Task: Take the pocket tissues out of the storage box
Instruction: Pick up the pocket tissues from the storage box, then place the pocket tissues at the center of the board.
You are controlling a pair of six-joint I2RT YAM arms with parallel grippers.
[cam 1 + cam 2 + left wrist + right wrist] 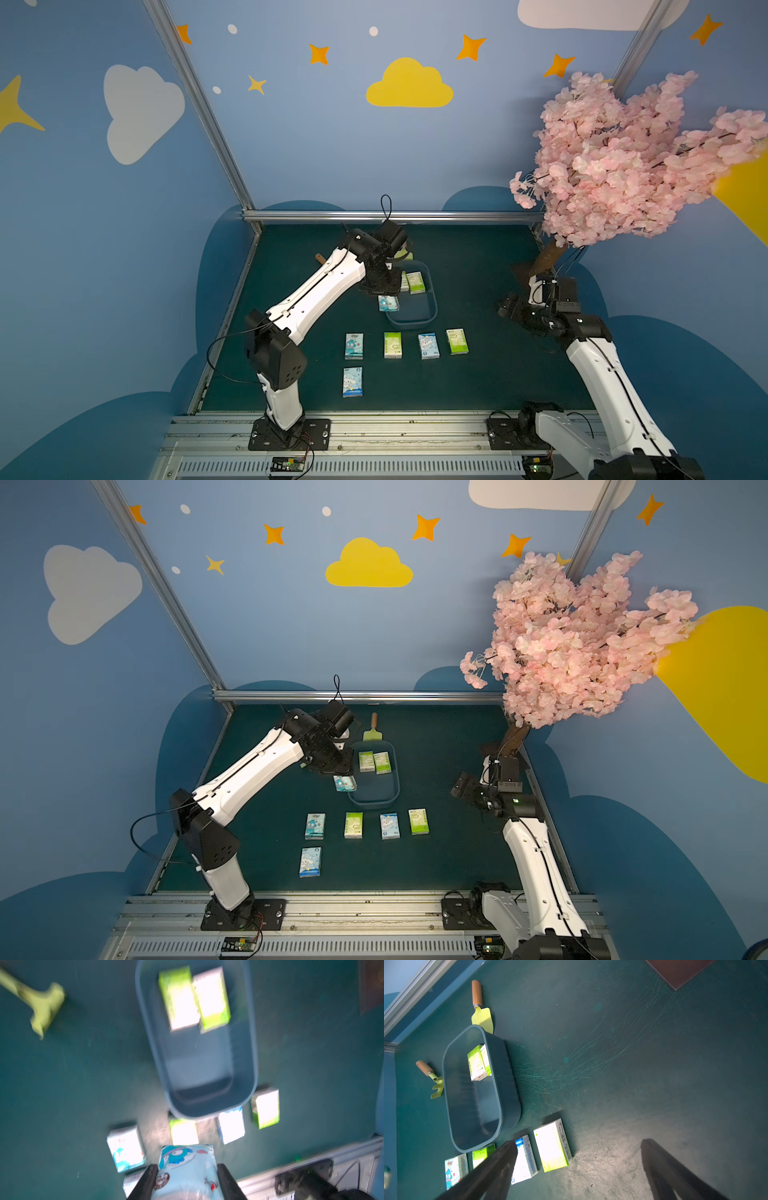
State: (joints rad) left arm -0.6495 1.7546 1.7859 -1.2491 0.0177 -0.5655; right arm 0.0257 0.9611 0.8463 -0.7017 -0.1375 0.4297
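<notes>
Storage box (417, 316), centre of frame in both top views; a pair of pale green pocket tissues (415, 282) lies in its upper end. Right gripper (579, 1144) stands wide open and empty, well apart from the box. Left gripper (187, 1167) is closed on a light blue cartoon packet (388, 303) at the box's left rim. Five packets (392, 345) lie on the mat (498, 374) below the box. Lift yours clear of the rim, then set it flat beside the lone lower-left packet (352, 382).
</notes>
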